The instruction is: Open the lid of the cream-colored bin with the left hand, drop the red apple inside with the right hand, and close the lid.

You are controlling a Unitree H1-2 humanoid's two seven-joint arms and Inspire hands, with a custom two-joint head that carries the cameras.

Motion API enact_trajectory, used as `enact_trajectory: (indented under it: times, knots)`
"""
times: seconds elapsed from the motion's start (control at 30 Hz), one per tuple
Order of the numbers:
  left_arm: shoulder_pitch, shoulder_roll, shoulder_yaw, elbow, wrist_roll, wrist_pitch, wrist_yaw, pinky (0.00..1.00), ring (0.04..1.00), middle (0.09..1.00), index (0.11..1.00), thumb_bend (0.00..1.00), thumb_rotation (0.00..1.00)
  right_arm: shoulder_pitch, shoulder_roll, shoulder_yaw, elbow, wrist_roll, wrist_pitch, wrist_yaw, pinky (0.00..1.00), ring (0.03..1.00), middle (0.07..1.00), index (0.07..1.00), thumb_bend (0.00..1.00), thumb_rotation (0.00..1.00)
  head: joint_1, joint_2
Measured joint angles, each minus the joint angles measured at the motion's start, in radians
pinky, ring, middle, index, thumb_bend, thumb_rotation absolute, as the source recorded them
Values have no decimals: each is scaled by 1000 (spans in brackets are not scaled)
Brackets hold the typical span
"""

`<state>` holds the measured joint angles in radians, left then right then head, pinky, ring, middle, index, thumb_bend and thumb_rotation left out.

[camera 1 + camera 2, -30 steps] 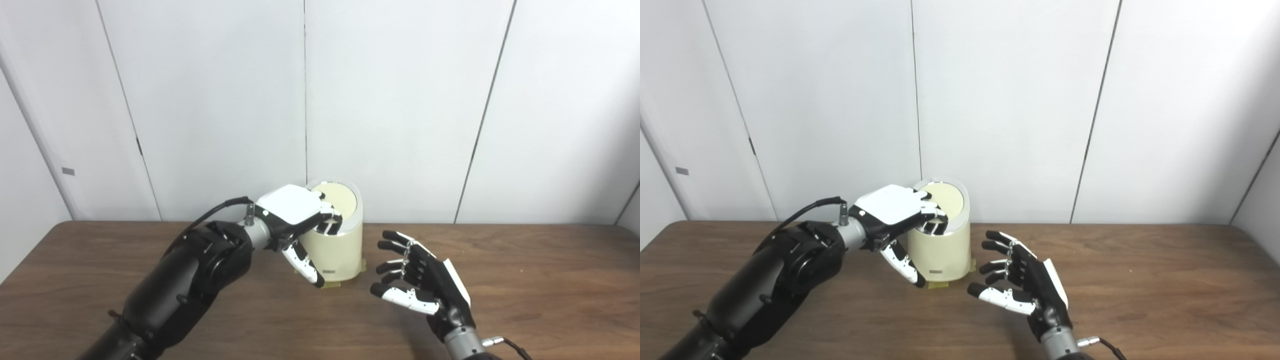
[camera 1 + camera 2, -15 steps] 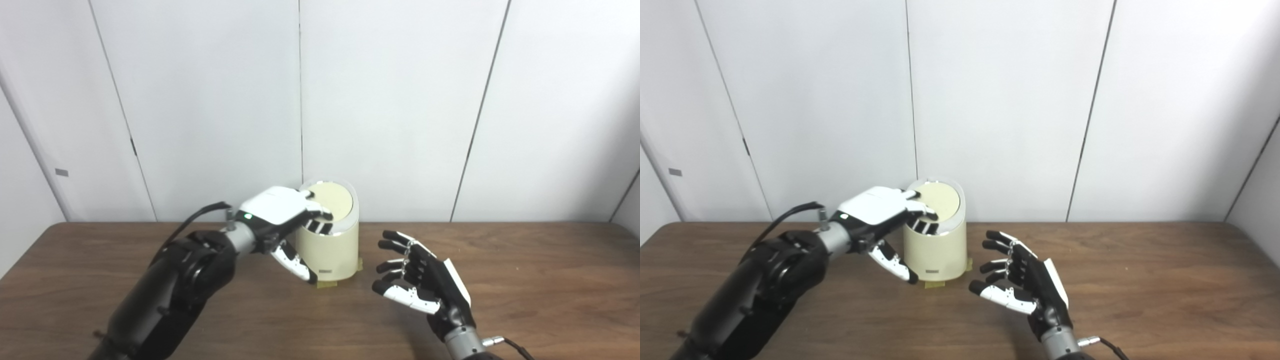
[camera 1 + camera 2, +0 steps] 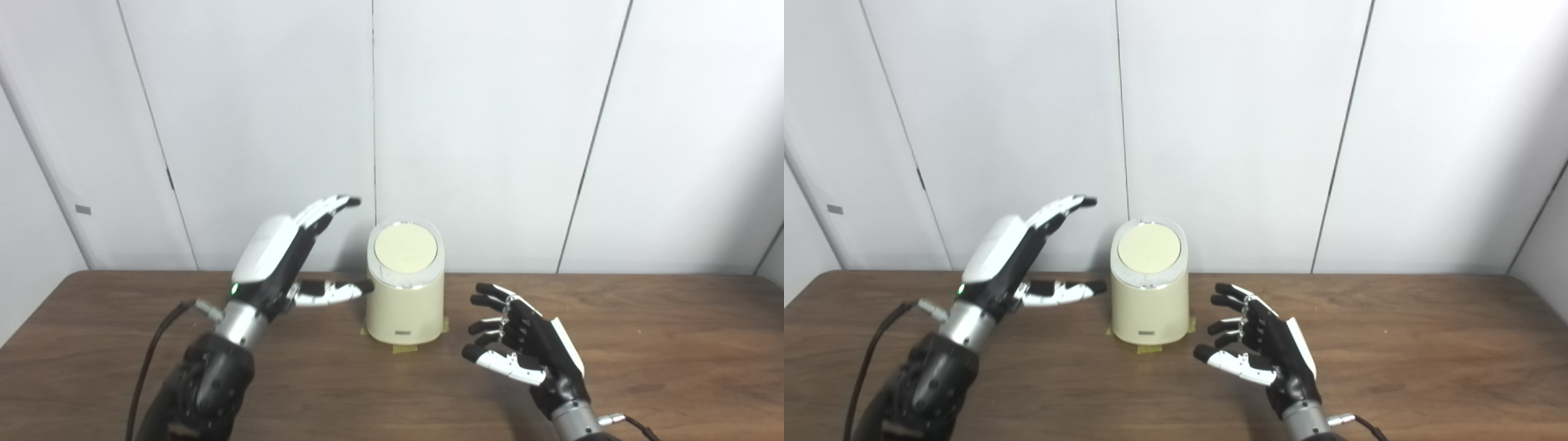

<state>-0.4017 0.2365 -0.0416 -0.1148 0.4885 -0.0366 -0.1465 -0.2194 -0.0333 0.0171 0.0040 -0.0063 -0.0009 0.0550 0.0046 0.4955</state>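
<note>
The cream-colored bin (image 3: 405, 306) stands upright near the back edge of the wooden table (image 3: 643, 343), its round lid (image 3: 406, 248) lying shut on top. My left hand (image 3: 283, 257) is raised to the left of the bin, open, fingers stretched up and thumb pointing toward the bin wall without touching it. My right hand (image 3: 523, 352) rests low to the right of the bin, open, fingers spread toward it and holding nothing. No red apple shows in either view.
Yellow tape tabs (image 3: 404, 349) stick out under the bin's base. White wall panels (image 3: 490, 122) rise just behind the table. A black cable (image 3: 150, 361) trails from my left wrist.
My left hand has lifted off the bin's lid, drawn back to the left and opened with fingers up. The lid lies shut. The right hand has barely moved.
</note>
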Motion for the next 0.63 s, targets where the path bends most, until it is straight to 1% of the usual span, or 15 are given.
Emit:
enact_trajectory:
  times: [0.03, 0.07, 0.1, 0.17, 0.2, 0.23, 0.3, 0.33, 0.4, 0.47, 0.53, 0.63]
  knots:
    - [17, -14, 23, -2, -49, 13, 0, 738, 873, 903, 877, 767, 271, 0, 1, -1, 0, 2, 0, 0, 491, 586, 752, 763, 781, 269, 0, 0]
    - [33, -28, 44, -3, -109, 27, -1, 677, 840, 887, 872, 774, 277, 0, 2, -3, 0, 2, 0, 0, 482, 583, 751, 762, 780, 262, 0, 0]
    - [56, -43, 64, -6, -164, 41, -3, 638, 819, 877, 870, 779, 280, 0, 2, -4, 0, 3, 0, 0, 476, 582, 750, 761, 780, 257, 2, 2]
    - [100, -68, 88, -7, -256, 59, -9, 591, 714, 779, 835, 772, 249, 1, 2, -10, -1, 4, 0, -1, 496, 594, 749, 760, 780, 261, 3, 0]
    - [127, -75, 93, -7, -296, 60, -12, 581, 686, 749, 824, 770, 237, 1, 2, -12, -2, 5, 0, -2, 500, 597, 749, 760, 780, 261, 3, -2]
    - [154, -80, 96, -6, -329, 60, -15, 540, 625, 689, 797, 764, 224, 3, 2, -15, -2, 7, 0, -3, 500, 601, 751, 761, 779, 259, 2, 0]
    - [189, -81, 105, 0, -394, 49, -23, 454, 522, 595, 749, 759, 225, 6, 2, -19, -2, 12, 0, -5, 495, 600, 750, 760, 783, 266, 2, 2]
    - [200, -80, 111, 10, -419, 37, -24, 438, 505, 580, 734, 749, 233, 8, 2, -19, -1, 14, 0, -6, 490, 597, 750, 760, 792, 274, 2, 3]
    - [217, -72, 120, 35, -462, -17, -27, 449, 525, 607, 731, 717, 239, 8, 2, -20, -1, 16, 0, -6, 493, 600, 750, 760, 814, 292, 0, 5]
    - [232, -61, 122, 60, -485, -61, -30, 467, 555, 637, 735, 716, 251, 8, 2, -22, -1, 17, 0, -7, 500, 600, 750, 759, 820, 298, 0, 5]
    - [248, -57, 121, 83, -509, -85, -33, 480, 581, 664, 743, 727, 248, 9, 2, -22, -2, 17, 0, -10, 506, 601, 748, 759, 824, 305, -6, 8]
    - [267, -57, 107, 100, -536, -103, -56, 509, 627, 706, 763, 711, 225, 15, 3, -22, -8, 17, 0, -11, 515, 616, 754, 763, 831, 311, -18, 11]
